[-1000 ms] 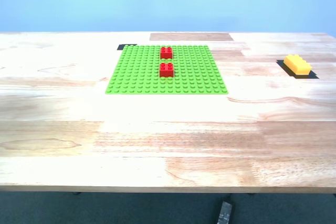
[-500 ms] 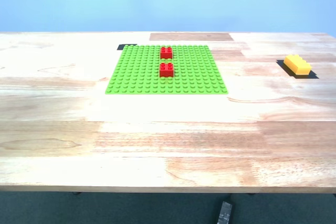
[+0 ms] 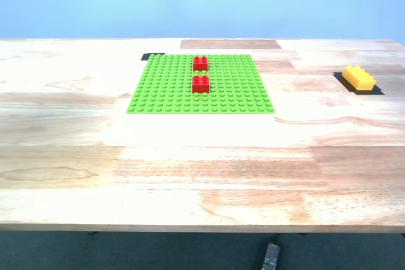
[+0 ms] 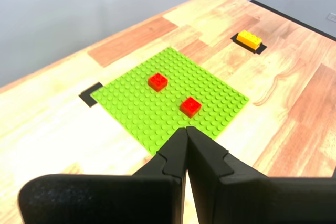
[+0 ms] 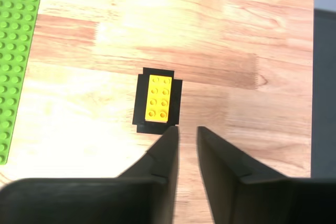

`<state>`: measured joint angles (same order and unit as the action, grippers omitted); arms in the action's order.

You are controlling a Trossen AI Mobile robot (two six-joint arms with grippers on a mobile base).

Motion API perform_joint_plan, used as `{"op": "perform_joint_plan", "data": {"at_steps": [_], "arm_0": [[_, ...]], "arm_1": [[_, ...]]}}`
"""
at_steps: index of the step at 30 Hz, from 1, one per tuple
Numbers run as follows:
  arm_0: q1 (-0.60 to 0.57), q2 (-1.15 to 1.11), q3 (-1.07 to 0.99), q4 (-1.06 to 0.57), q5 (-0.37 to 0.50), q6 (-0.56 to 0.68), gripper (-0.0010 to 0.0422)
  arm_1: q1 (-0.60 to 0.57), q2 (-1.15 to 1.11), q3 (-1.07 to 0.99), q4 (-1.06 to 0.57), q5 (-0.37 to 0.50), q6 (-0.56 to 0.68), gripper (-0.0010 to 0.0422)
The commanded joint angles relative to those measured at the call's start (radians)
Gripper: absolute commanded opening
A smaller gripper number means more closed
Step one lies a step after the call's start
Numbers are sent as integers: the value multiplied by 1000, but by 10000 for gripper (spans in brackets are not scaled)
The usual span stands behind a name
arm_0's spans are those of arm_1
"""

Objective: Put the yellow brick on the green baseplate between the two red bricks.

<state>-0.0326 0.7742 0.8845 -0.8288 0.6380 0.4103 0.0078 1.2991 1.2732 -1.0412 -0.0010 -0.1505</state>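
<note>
Second gripper [image 5: 184, 135]: slightly parted, empty, above oblong yellow plastic brick [image 5: 158, 98].
First gripper [image 4: 186, 132]: closed, empty.
Change: none you can see in the exterior view; yellow brick unmoved at right edge, pickup pending.

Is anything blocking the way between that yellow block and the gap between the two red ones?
Nothing visible: bare wooden table lies between the oblong yellow plastic brick and the flat green studded baseplate, and the gap between the two small red bricks is free.

A yellow brick [image 3: 358, 78] on a black patch [image 5: 156, 99], two red bricks [image 3: 200, 74] on a studded green baseplate [image 3: 164, 90], pale wood-grain table [image 3: 202, 169].
</note>
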Motion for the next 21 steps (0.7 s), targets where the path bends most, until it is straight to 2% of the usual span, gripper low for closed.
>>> {"op": "perform_joint_plan", "data": {"at_steps": [1, 6, 9, 21], "arm_0": [[-1, 7, -3, 4, 2, -2, 0], [-2, 8, -1, 7, 0, -2, 0], [-3, 8, 0, 12, 2, 2, 0], [-5, 8, -1, 21, -1, 9, 0]], "arm_1": [[-14, 90, 83, -43, -51, 0, 127], [-2, 186, 115, -66, -56, -12, 234], [-3, 231, 91, -51, -49, -11, 272], [-4, 462, 70, 30, -56, -6, 276]]}}
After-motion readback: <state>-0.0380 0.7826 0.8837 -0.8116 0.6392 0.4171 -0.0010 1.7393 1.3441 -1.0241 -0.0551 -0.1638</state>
